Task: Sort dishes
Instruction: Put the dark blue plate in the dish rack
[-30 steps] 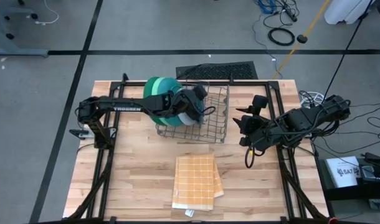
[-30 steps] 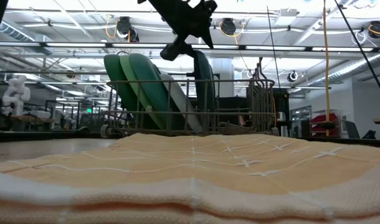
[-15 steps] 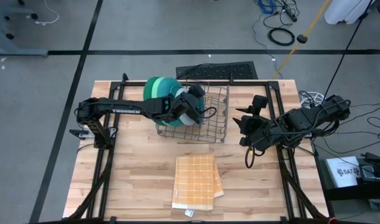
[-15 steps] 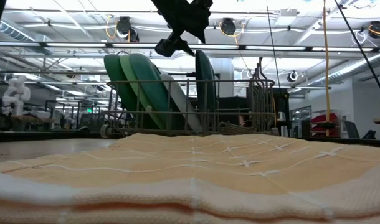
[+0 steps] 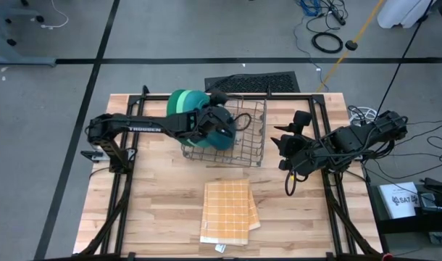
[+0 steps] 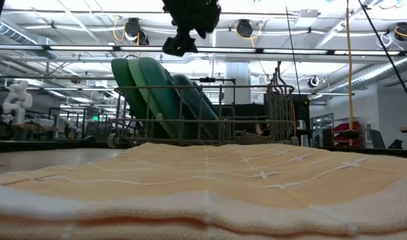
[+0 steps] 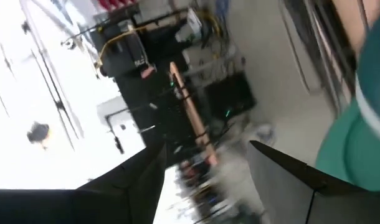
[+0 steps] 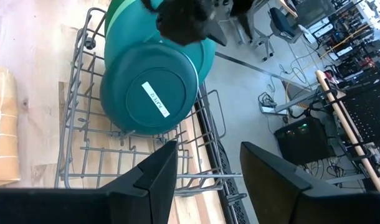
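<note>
**Dark teal plate released into rack**

Since a second ago we see the dark teal plate (image 8: 149,93) drop from upright to leaning on the other plates (image 6: 147,90), and the left gripper (image 5: 219,116) pull back up. It hangs over the rack (image 5: 251,148) at upper centre of the high view, fingers apart, holding nothing. All plates stand stacked at the rack's left end. Right gripper (image 5: 282,145) waits right of the rack, open and empty. Cloth (image 5: 228,210) lies lower centre.
</note>
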Available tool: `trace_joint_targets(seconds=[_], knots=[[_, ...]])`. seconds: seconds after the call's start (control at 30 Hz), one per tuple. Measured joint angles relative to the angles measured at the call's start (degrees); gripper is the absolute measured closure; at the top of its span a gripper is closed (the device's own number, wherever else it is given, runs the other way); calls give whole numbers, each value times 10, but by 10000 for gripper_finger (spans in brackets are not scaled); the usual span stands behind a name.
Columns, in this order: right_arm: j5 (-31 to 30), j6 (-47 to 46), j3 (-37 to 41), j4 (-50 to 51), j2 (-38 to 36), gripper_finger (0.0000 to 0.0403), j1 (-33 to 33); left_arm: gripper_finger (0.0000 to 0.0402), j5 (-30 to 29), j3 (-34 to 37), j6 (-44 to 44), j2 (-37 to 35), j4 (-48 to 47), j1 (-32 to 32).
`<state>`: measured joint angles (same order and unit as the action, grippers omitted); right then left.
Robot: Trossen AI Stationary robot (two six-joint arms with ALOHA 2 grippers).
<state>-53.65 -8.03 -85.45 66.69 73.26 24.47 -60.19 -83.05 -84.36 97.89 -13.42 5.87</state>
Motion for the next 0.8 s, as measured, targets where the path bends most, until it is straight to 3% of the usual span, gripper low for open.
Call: trace_joint_targets(seconds=[0.13, 0.47, 0.6, 0.7, 0.8], knots=[[0, 2, 0, 0, 0, 236, 0, 166, 55, -1, 106, -21, -28, -5], [0, 4, 0, 0, 0, 236, 0, 166, 285, -1, 317, -59, -257, -19], [2, 3, 0, -6, 0, 236, 0, 166, 300, -1, 385, -62, -258, -23], [37, 4, 0, -22, 0, 236, 0, 166, 305, -1, 434, -74, -238, -33], [63, 23, 17, -56, 0, 236, 0, 166, 365, -1, 497, -104, -206, -40]])
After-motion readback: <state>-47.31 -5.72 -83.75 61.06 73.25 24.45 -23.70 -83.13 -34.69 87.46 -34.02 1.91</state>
